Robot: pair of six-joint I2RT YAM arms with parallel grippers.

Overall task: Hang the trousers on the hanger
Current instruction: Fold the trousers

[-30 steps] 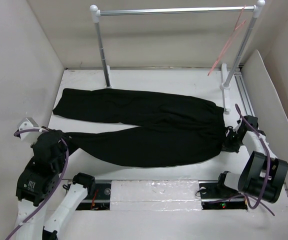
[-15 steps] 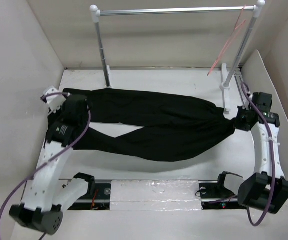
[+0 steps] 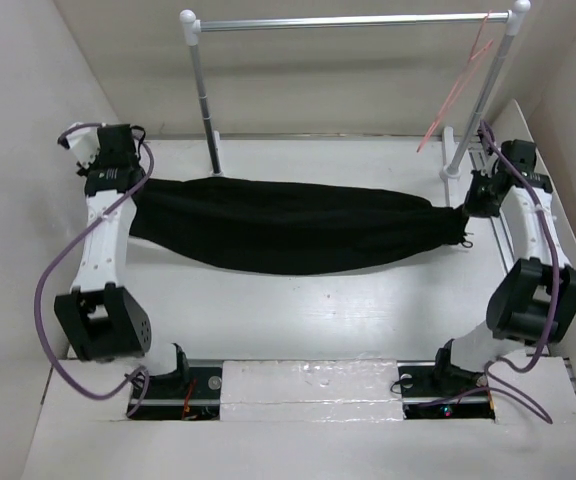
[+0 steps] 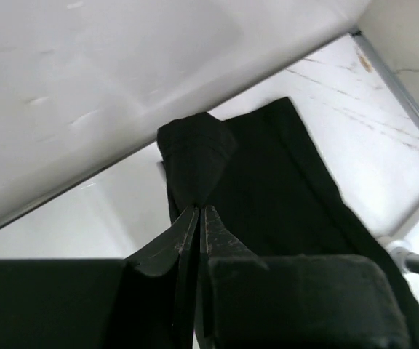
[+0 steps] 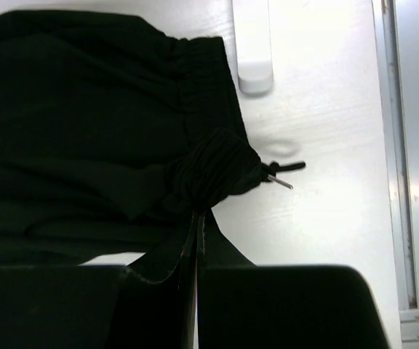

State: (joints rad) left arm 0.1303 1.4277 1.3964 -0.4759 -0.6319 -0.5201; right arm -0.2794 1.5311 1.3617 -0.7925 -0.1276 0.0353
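The black trousers (image 3: 288, 225) stretch across the table between my two grippers, folded lengthwise into one band. My left gripper (image 3: 140, 190) is shut on the near leg's end at the far left; its wrist view shows the bunched trousers (image 4: 195, 163) pinched at my left gripper's (image 4: 198, 211) tips. My right gripper (image 3: 465, 212) is shut on the waistband at the right, where the gathered trousers (image 5: 213, 174) and a drawstring tip sit at my right gripper (image 5: 197, 214). The pinkish-red hanger (image 3: 458, 85) hangs from the rail's right end, above and behind the right gripper.
A silver rail (image 3: 348, 20) on two white-capped posts spans the back, its left post (image 3: 206, 100) just behind the trousers and its right post (image 3: 478, 100) next to the right gripper. White walls close in on both sides. A white post foot (image 5: 253, 43) lies beyond the waistband.
Both arms have swung toward the back of the table, pulling the trousers taut and folding the near leg up onto the far one. The grips held throughout.
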